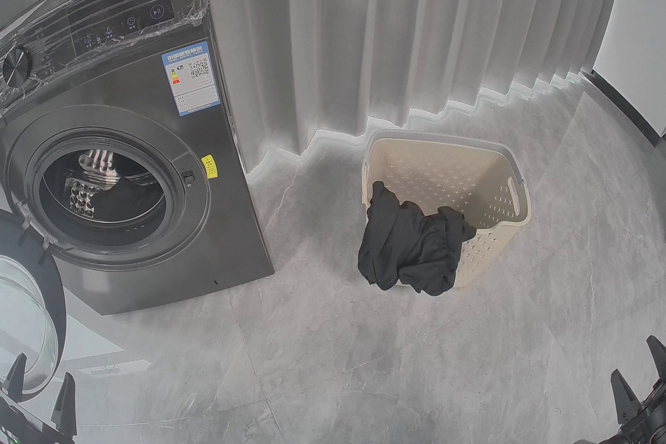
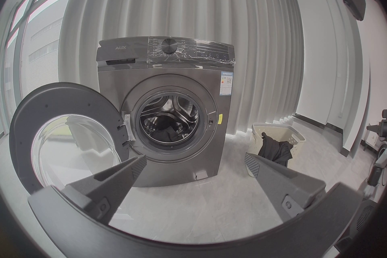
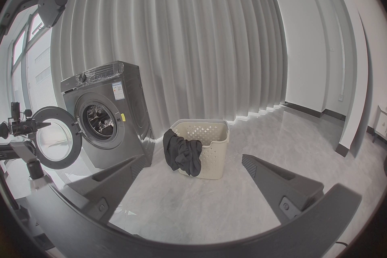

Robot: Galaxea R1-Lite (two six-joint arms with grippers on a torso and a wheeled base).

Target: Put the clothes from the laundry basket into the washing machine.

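You are facing a grey floor (image 1: pixel 347 362) with a beige laundry basket (image 1: pixel 485 150) standing ahead and to your right, just in front of a white curtain (image 1: pixel 381 15). A black garment (image 1: pixel 413 244) is hanging over the basket's rim on the side facing you, bunched along that rim and spilling down the outer wall. The washing machine (image 1: pixel 139 119) is standing to your left, well apart from the basket. Its round door (image 2: pixel 60 138) is swung fully open and its drum mouth (image 1: pixel 104 195) is facing you.

Your left tool (image 2: pixel 194 158) is hovering low near the open door, spread wide and holding nothing. Your right tool (image 3: pixel 192 158) is hovering low on the basket's side, also spread wide and empty.

The garment is lying forward and slightly left of your right tool, which is looking like the nearer arm. Its bulk is running across your view along the rim. The coming reach is probably calling for a descent onto the draped fold from the near side, then a carry leftward to the drum.
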